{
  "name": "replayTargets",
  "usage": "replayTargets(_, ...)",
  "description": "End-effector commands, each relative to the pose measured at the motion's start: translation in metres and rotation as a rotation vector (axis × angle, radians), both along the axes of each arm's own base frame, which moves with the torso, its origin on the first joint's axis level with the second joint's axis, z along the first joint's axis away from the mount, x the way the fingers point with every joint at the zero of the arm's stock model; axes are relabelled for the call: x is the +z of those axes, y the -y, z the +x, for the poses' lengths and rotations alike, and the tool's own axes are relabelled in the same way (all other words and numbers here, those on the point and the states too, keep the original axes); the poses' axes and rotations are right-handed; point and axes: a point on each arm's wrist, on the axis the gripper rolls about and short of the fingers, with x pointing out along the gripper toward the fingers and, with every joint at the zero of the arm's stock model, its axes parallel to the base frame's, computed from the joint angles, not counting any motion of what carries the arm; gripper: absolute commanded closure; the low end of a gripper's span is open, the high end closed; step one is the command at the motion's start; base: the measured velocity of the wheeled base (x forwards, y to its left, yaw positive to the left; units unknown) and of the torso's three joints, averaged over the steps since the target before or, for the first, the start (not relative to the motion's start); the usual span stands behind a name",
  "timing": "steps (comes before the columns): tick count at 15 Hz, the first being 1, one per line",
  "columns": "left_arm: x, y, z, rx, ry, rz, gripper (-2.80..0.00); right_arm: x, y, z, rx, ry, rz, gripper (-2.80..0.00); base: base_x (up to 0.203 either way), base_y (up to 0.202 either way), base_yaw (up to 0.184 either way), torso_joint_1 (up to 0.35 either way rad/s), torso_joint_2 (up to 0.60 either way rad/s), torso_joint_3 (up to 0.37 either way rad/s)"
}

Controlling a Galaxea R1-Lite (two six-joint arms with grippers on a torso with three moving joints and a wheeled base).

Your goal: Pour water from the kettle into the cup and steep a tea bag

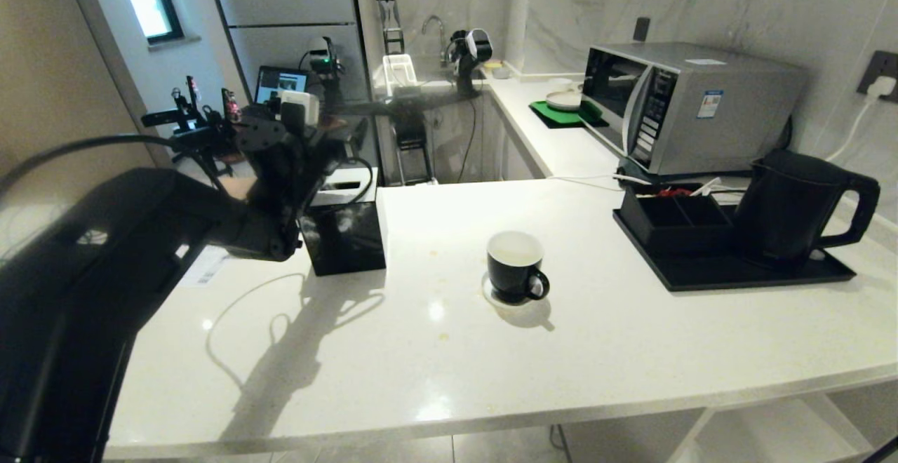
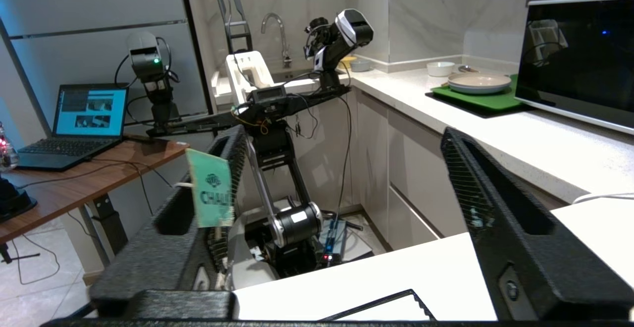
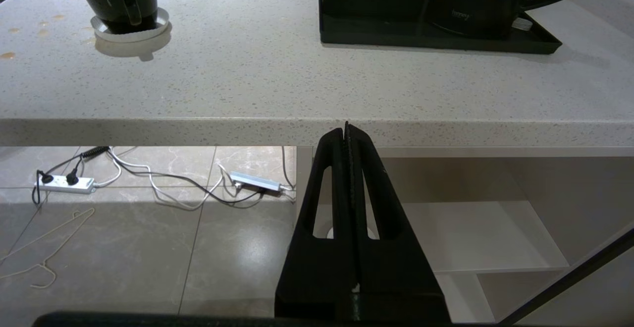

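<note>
Out in the middle of the counter, cup (image 1: 515,266) stands alone.

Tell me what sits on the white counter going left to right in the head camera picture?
Left gripper hovering at the left edge → glossy black box → black cup → black compartmented box on the tray → black kettle.

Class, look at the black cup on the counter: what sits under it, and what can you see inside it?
Under the cup lies a pale round coaster, only its rim showing. Inside, the white wall is visible; the bottom, and whether it holds water or a tea bag, cannot be made out.
</note>
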Motion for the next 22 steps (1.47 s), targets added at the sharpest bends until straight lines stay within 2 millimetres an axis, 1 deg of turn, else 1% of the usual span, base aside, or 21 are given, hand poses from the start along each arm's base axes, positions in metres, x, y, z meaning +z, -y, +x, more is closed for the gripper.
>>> replayTargets(1, 0.0013, -0.0001, -0.0005, 0.001, 0.009, -0.002, -2.80, 0.0000, 0.0000, 0.0001, 0.001, -0.002, -0.001, 0.00, 0.000, 0.000, 0.000, 0.000, 0.00, 0.000)
replayTargets(12, 0.0016, -0.0058, -0.0018, 0.017, 0.030, -0.008, -2.80, 0.0000, 0.0000, 0.0001, 0.001, -0.002, -0.001, 0.00, 0.000, 0.000, 0.000, 0.000, 0.00, 0.000)
replayTargets(22, 0.0034, -0.0051, -0.0027, 0.016, 0.033, -0.009, -2.80, 0.0000, 0.0000, 0.0001, 0.001, -0.002, -0.001, 0.00, 0.000, 0.000, 0.000, 0.000, 0.00, 0.000)
